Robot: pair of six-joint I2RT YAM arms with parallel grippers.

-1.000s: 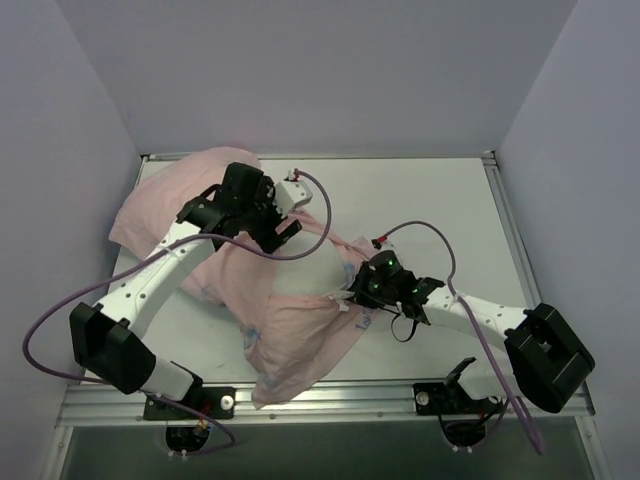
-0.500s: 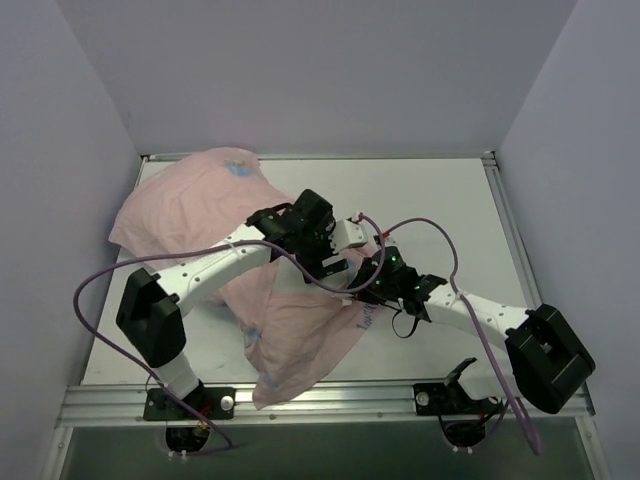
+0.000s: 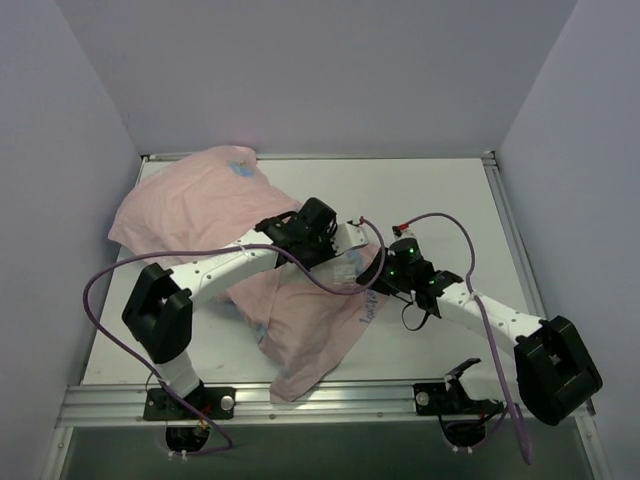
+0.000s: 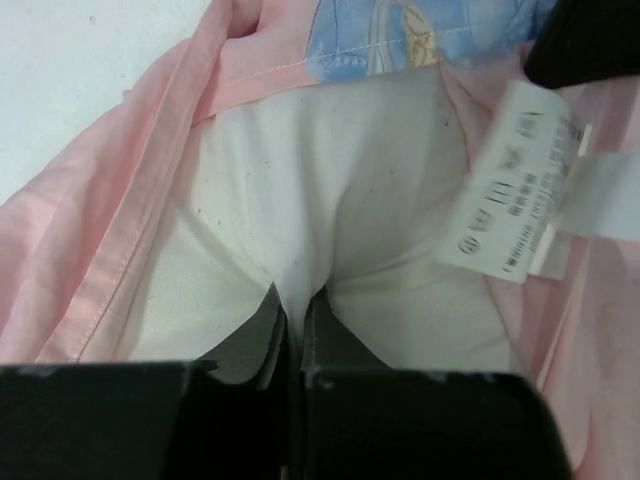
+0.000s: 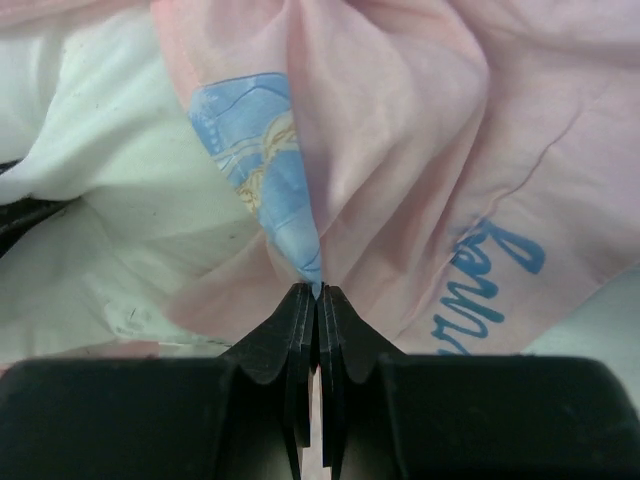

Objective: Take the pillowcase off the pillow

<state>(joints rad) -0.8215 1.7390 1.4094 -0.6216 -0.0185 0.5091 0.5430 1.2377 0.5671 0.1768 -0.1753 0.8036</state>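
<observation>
The pillowcase (image 3: 190, 200) lies pink side out from the back left to the table's near middle. In the left wrist view its pink edge (image 4: 110, 230) frames the bared white pillow (image 4: 320, 200) and carries a printed tag (image 4: 515, 190). My left gripper (image 4: 292, 300) is shut on a pinched fold of the pillow; from above it sits at the opening (image 3: 352, 262). My right gripper (image 5: 318, 292) is shut on a blue-and-pink fold of the pillowcase (image 5: 420, 130), just right of the left one (image 3: 378, 275). White pillow (image 5: 110, 130) shows to its left.
Grey walls enclose the white table (image 3: 440, 200) on the left, back and right. A metal rail (image 3: 330, 400) runs along the near edge with the arm bases. Purple cables (image 3: 100, 300) loop off both arms over the table.
My left arm swung from the back left to the pillowcase opening and closed on the white pillow. My right gripper shifted slightly right and back, drawing the pillowcase with it.
</observation>
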